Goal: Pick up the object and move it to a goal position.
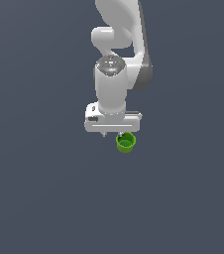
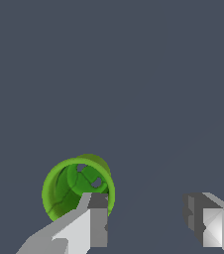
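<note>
We see only a flat, dark slate-grey surface (image 1: 39, 198) filling the exterior view edge to edge, evenly lit and unmarked; we find the same plain grey ground (image 2: 134, 74) in the wrist view.

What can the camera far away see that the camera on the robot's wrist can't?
Only the exterior view shows the white arm above the gripper. Both views look down into the green cup, showing its hollow inside, but only the wrist view shows one finger overlapping its rim and the other apart. Both show the cup, the open gripper and the plain grey floor.
</note>
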`<action>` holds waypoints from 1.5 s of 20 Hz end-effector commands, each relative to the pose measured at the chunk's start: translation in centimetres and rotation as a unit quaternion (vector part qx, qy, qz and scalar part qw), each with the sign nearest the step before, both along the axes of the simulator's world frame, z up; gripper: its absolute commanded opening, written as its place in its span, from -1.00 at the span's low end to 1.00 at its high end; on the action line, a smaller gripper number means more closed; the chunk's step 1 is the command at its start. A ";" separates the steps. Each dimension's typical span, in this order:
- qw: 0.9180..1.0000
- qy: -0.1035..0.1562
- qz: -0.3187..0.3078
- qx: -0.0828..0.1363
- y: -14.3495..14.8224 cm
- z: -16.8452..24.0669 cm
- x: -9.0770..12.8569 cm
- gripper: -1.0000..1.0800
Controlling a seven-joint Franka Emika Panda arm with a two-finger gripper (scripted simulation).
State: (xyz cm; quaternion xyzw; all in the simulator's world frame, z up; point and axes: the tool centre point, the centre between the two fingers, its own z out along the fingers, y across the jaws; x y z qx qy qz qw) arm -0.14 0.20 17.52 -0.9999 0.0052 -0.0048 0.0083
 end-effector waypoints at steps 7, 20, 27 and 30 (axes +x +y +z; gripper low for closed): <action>0.999 -0.003 0.032 -0.002 0.6 -0.6 -0.4 0.23; 0.978 -0.018 0.207 -0.013 3.7 -3.4 -2.7 0.23; 0.943 -0.030 0.331 -0.019 6.1 -5.1 -4.6 0.23; 0.925 -0.034 0.378 -0.021 7.1 -5.8 -5.5 0.23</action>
